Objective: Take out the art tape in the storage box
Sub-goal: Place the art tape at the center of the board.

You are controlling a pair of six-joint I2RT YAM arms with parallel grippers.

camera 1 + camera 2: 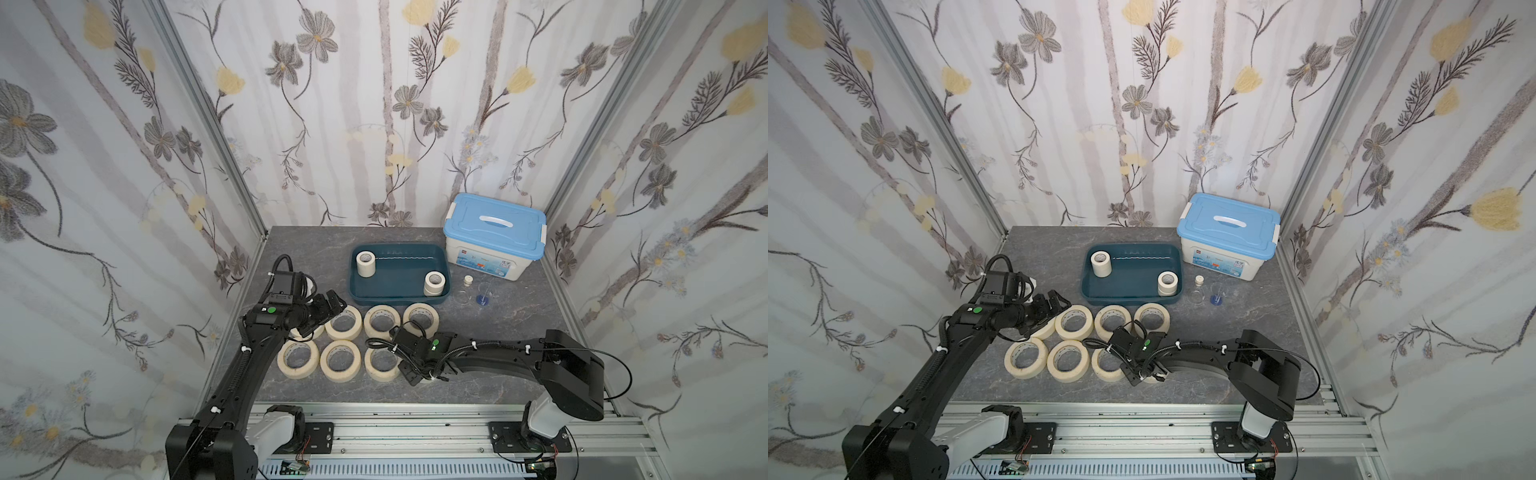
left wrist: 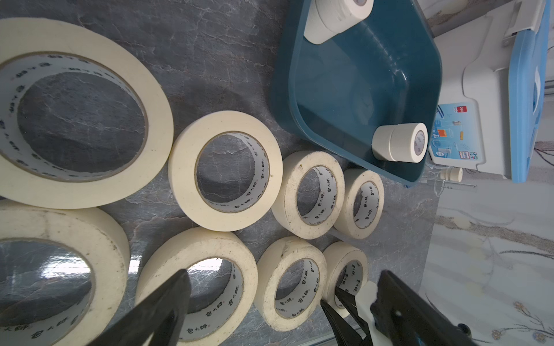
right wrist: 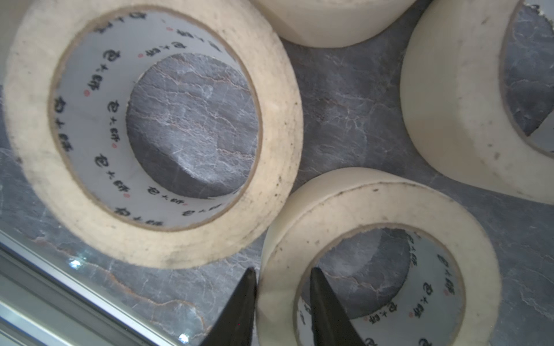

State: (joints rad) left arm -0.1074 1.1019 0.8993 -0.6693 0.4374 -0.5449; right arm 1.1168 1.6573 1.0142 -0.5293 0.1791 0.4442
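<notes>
- Down at the front, the right gripper (image 3: 281, 302) straddles the wall of a big roll (image 3: 380, 260) lying flat on the table, one finger inside the core, one outside; whether it pinches or has let go I cannot tell.
- Two small stacks (image 1: 366, 263) (image 1: 434, 283) stand upright in the box (image 1: 399, 270), beyond both arms.
- Left gripper (image 2: 278, 302), spread wide and empty, looks nearer the far-left stack.
- Grey marbled table (image 1: 498, 324), floral curtains (image 1: 124, 124) around.
</notes>
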